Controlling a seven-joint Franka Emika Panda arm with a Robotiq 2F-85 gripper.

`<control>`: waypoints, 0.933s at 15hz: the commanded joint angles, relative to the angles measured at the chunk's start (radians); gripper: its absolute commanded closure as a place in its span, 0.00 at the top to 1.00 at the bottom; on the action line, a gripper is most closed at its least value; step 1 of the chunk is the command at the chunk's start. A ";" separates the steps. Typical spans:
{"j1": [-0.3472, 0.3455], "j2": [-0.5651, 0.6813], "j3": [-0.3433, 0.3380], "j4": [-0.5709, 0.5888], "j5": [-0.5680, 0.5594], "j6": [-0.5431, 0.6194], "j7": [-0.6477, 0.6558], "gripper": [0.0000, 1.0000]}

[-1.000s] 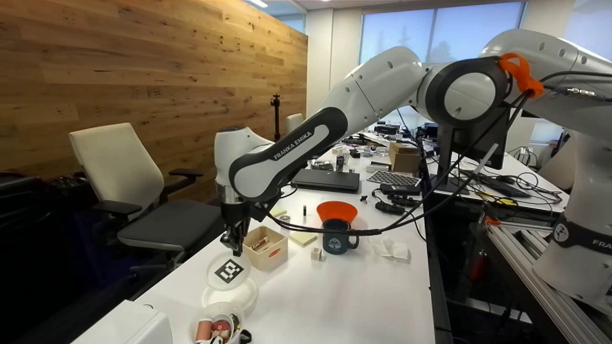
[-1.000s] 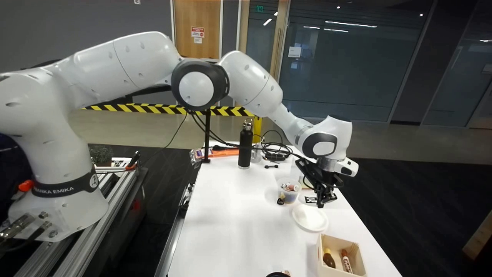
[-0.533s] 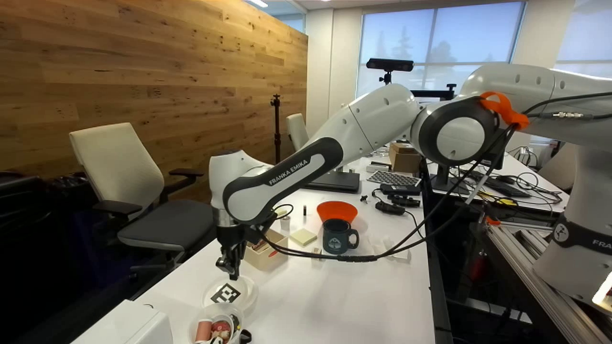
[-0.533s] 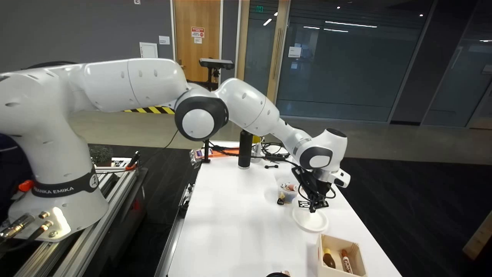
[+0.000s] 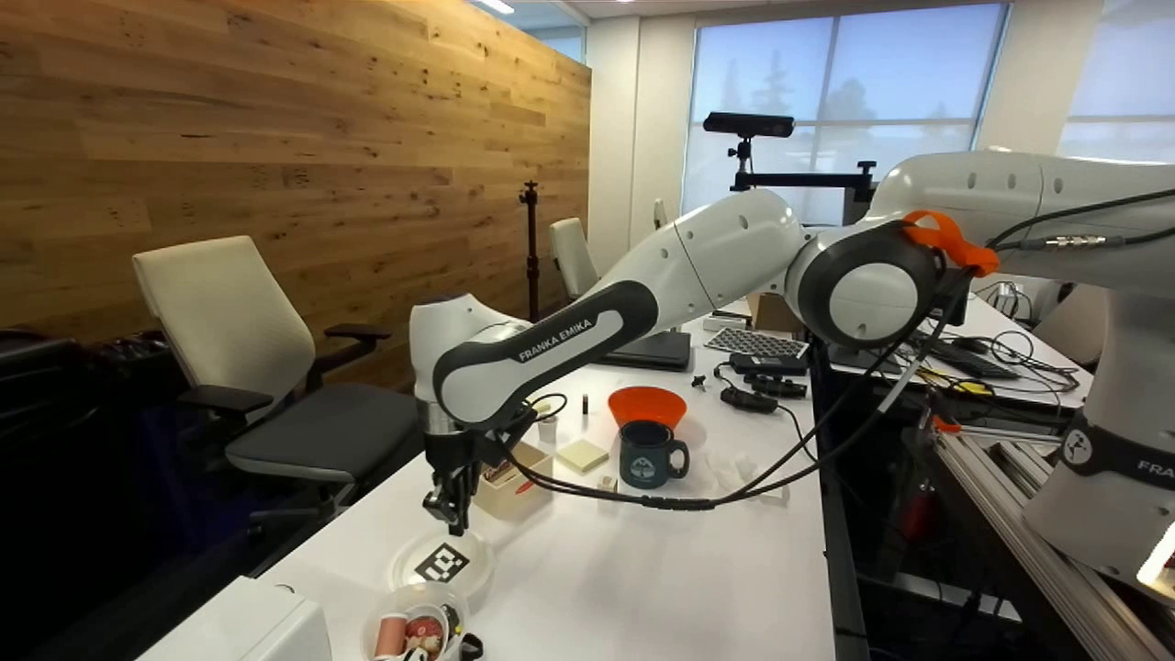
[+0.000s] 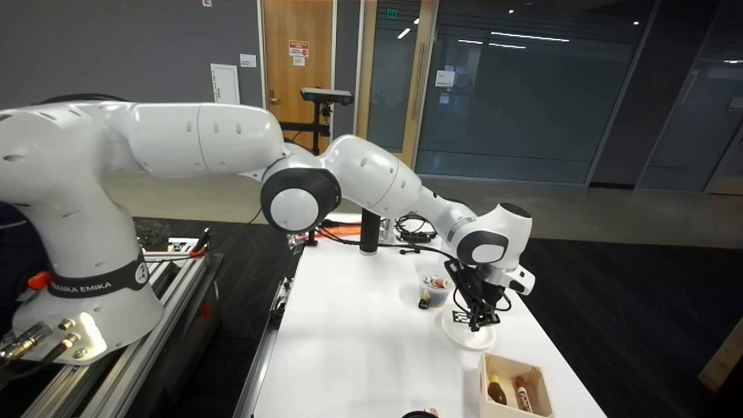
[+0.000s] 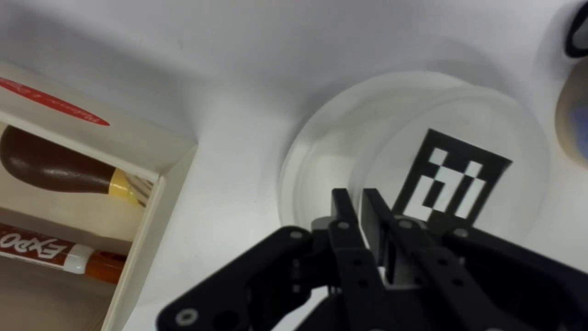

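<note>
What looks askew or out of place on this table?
The translucent lid looks askew: in the wrist view it overlaps the white plate off-centre, reaching past the plate's rim. I cannot tell whether it rests there.

plank wall (image 5: 275, 138), cream-backed chair (image 5: 266, 367), daylit window (image 5: 918, 73), dark floor (image 6: 592, 290)

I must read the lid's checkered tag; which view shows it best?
The wrist view: the tag is largest there, though the gripper covers part of its lower edge. Both exterior views show it smaller, at a flatter angle.
</note>
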 commanded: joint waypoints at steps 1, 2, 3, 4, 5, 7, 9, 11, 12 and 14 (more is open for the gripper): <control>0.008 0.011 -0.001 0.032 0.016 -0.040 0.003 0.44; 0.012 0.008 -0.003 0.040 0.013 -0.039 0.003 0.52; 0.017 0.008 -0.005 0.055 0.010 -0.040 0.006 0.58; 0.026 0.012 -0.012 0.081 0.002 -0.045 0.009 0.66; 0.038 0.024 -0.017 0.127 -0.006 -0.055 0.007 0.73; 0.057 -0.017 -0.022 0.093 -0.027 -0.019 0.000 0.87; 0.081 -0.029 -0.024 0.099 -0.033 -0.017 -0.014 0.99; 0.108 -0.033 -0.022 0.084 -0.031 -0.025 -0.028 1.00; 0.117 -0.034 -0.018 0.077 -0.026 -0.032 -0.035 1.00; 0.135 -0.036 -0.014 0.064 -0.021 -0.035 -0.048 1.00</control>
